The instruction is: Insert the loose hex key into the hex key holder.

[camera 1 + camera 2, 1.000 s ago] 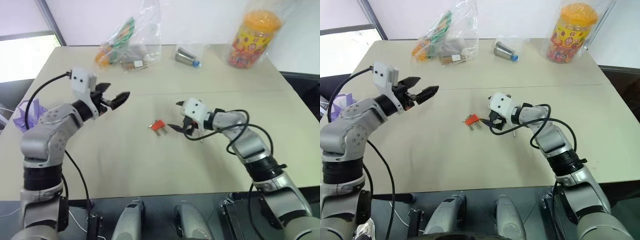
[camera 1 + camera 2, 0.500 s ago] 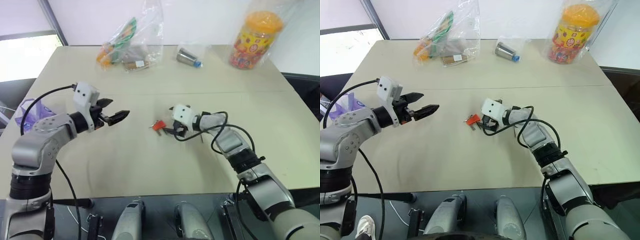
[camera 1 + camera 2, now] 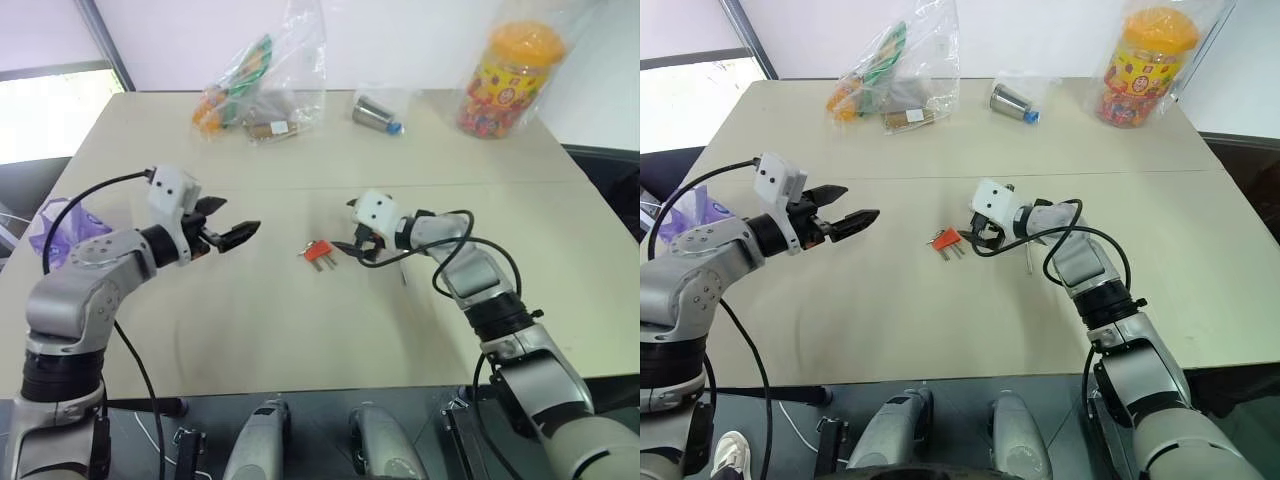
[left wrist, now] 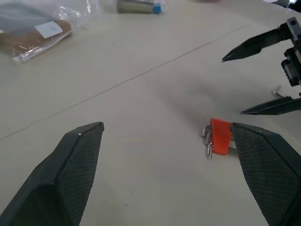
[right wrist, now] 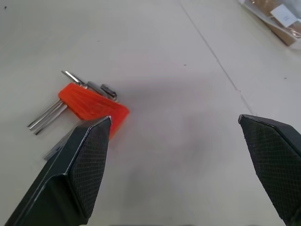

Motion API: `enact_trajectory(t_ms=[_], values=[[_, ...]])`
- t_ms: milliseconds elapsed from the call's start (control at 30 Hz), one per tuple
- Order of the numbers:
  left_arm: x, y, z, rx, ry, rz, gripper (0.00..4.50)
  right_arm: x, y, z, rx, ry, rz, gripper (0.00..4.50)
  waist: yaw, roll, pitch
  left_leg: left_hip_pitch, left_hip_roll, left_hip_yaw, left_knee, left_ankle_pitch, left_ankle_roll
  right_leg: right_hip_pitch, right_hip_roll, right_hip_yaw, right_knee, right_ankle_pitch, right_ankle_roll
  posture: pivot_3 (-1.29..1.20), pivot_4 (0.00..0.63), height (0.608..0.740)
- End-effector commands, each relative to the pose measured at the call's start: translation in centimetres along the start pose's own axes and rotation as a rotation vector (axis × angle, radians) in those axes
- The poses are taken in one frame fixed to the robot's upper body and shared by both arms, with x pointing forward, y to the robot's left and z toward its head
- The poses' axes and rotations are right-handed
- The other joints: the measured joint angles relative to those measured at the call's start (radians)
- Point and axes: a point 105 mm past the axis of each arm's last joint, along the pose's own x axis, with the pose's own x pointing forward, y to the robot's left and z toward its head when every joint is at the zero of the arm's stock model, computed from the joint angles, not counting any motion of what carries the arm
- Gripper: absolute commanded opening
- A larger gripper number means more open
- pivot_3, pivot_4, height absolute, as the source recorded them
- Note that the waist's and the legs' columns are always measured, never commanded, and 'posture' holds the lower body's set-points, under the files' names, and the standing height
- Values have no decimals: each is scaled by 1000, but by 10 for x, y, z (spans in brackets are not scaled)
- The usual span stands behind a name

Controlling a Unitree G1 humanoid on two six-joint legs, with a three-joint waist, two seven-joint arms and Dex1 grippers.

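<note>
— Loose hex key: where is it lying?
— It is lying flat on the table, just right of the right gripper and beside its wrist, so the fingers are pointing away from it. The shaft seems to be running near-to-far. The bent end is showing, but I cannot tell which way it is turning.
— And the hex key holder?
— It is sitting mid-table, just left of the right gripper's fingertips. The red block is lying crosswise, and its keys are poking toward the near edge, slightly right.
— Grippers?
— Both are standing spread wide and carrying nothing. The left gripper is hovering well apart on the left, pointing at the holder.
— Nearer arm?
— The right arm is nearer to both things. My judgement: it is needing to back off rightward to reach the loose key.
</note>
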Motion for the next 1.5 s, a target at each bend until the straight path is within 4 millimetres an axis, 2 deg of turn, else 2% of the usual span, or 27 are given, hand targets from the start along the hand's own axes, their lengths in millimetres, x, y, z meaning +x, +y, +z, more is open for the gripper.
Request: enact_trajectory(t_ms=[33, 133, 367, 767, 1167, 1333, 1500], values=[[1, -2, 12, 49, -36, -1, 4477, -3, 2, -4, -65, 25, -1, 4500, 0, 0, 0, 0, 0, 0, 0, 0, 0, 0, 0, 0, 0, 0, 0, 0, 150, 740], [2, -2, 14, 67, -39, -1, 4477, 1, 16, -15, -97, 60, 42, 4500, 0, 0, 0, 0, 0, 0, 0, 0, 0, 0, 0, 0, 0, 0, 0, 0, 150, 740], [1, -2, 18, 81, -45, 0, 4477, 15, 35, -10, -60, 21, 66, 4500, -8, 0, 0, 1, 1, 0, 0, 0, 0, 0, 1, 0, 1, 0, 0, 0, 150, 740], [-3, 0, 17, 82, -45, 26, 4477, 38, 58, 24, 18, -85, 114, 4500, -4, 0, 0, 1, 0, 0, 0, 0, 0, 0, 1, 0, 1, 0, 0, 0, 150, 740], [0, -2, 15, 82, -55, 33, 4477, 24, 51, -15, 170, 41, 81, 4500, 7, 0, 0, 1, 0, 0, 0, 0, 0, 1, 0, 0, 1, 0, 0, 0, 150, 740], [1, -2, 15, 81, -57, 29, 4477, 23, 53, -15, 308, 28, 72, 4500, 22, 0, 0, 1, 0, 0, 1, 0, 0, 1, 0, 0, 1, 0, 0, 0, 150, 740], [4, -2, 15, 85, -62, 29, 4477, 33, 60, -8, 486, -3, 83, 4500, 18, 0, 0, 1, 0, 0, 0, 0, 0, 1, 0, 0, 1, 0, 0, 0, 150, 740]])
